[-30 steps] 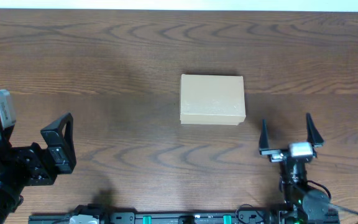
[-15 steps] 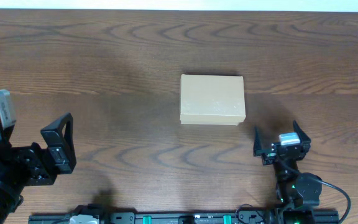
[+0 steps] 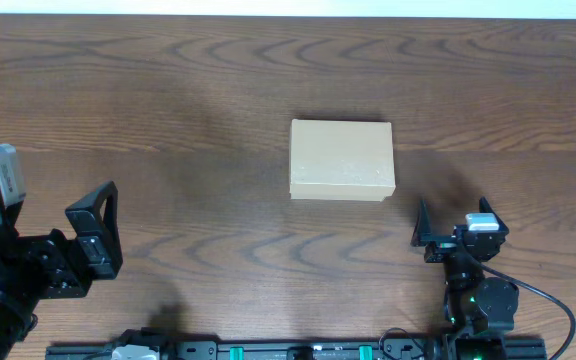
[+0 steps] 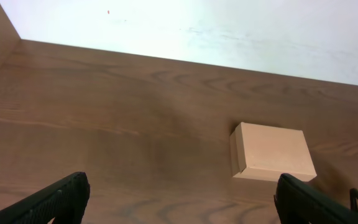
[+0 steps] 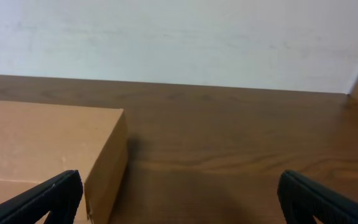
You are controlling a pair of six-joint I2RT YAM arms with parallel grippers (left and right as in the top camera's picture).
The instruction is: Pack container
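Right pincer (image 3: 456, 228): jaws spread wide, nothing between them. In my wrist view both black fingertips sit at the bottom corners with bare wood in the gap. It sits low near the front edge of the table (image 3: 168, 100), at about 3 to 4 o'clock from the table's middle.

The container (image 3: 341, 160) lies at 10 to 11 o'clock from this pincer, near but apart. From the right wrist its near corner and right side wall (image 5: 42, 149) fill the lower left, so I am lined up just off its right end. My read: the wide opening is there to take the box end or get at the lid.

Left pincer (image 3: 103, 225): also open and empty, fingertips at the bottom corners of its view, parked well apart from the box. The box (image 4: 269, 151) is at 2 to 3 o'clock from it overhead. Judged as waiting, out of the right arm's way.

The box lies flat, long side running 9 to 3, top face level. The lid looks down, with an edge line along its front side. It is squared to the table edge, which suits a straight approach from my side.

Count:
- boxes, one
- pincers, two, both holding nothing
- loose items to pack, none that I can see in any view
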